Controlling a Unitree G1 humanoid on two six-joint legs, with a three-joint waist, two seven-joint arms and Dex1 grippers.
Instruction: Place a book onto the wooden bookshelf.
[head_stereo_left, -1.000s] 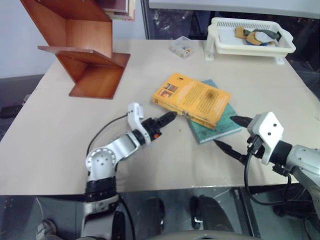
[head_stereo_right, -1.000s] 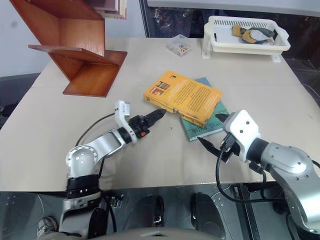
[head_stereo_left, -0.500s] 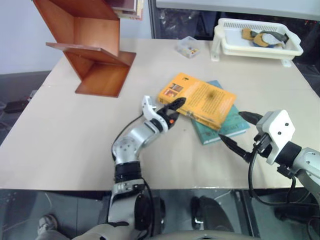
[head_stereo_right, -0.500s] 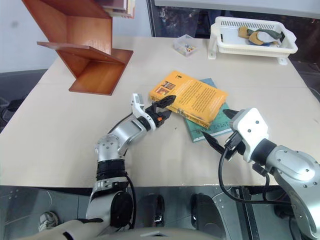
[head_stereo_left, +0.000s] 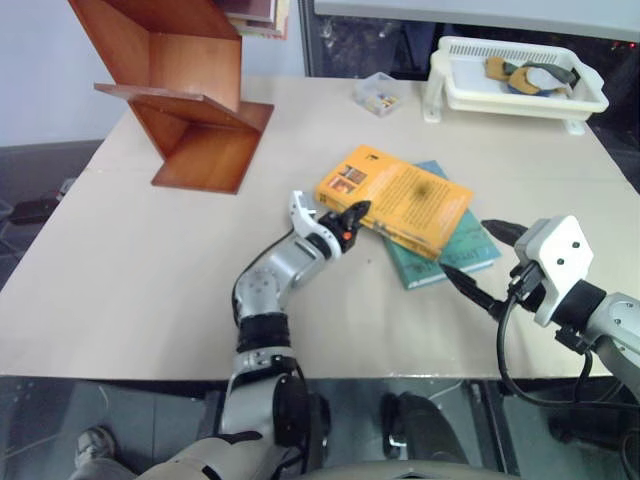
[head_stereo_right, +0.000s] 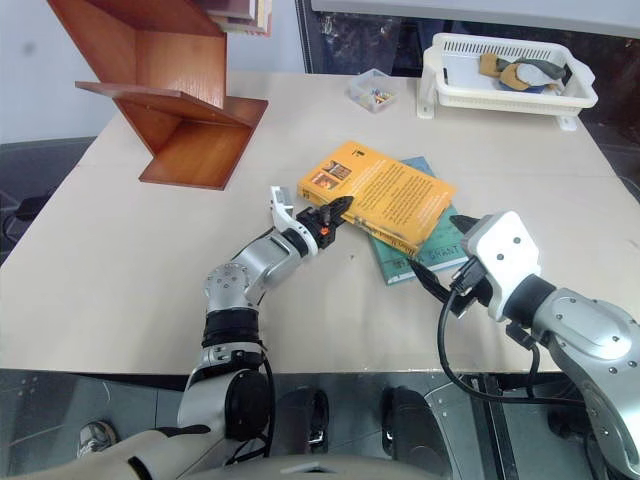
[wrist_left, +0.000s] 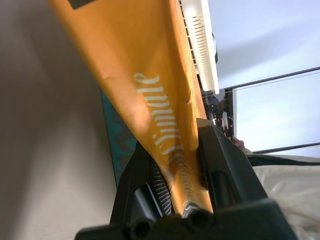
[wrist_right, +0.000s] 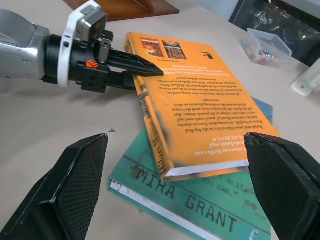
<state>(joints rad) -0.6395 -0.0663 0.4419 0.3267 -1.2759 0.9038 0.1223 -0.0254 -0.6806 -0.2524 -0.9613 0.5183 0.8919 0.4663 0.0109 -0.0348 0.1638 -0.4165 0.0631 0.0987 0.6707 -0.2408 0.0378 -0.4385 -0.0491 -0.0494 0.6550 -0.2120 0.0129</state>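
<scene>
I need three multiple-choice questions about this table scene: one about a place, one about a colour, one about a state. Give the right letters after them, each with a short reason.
1. Where does the orange book lie?
A. on the teal book
B. inside the white basket
C. on the wooden bookshelf

2. What colour is the book underneath?
A. red
B. teal
C. black

3. In what state is the left hand?
A. wide open above the table
B. shut on the basket
C. shut on the spine edge of the orange book

Answers:
1. A: the orange book rests partly on the teal one, on the table.
2. B: its teal cover shows beside and below the orange one.
3. C: the left wrist view shows both fingers pressed on the orange spine; the right hand stands open nearby.
</scene>
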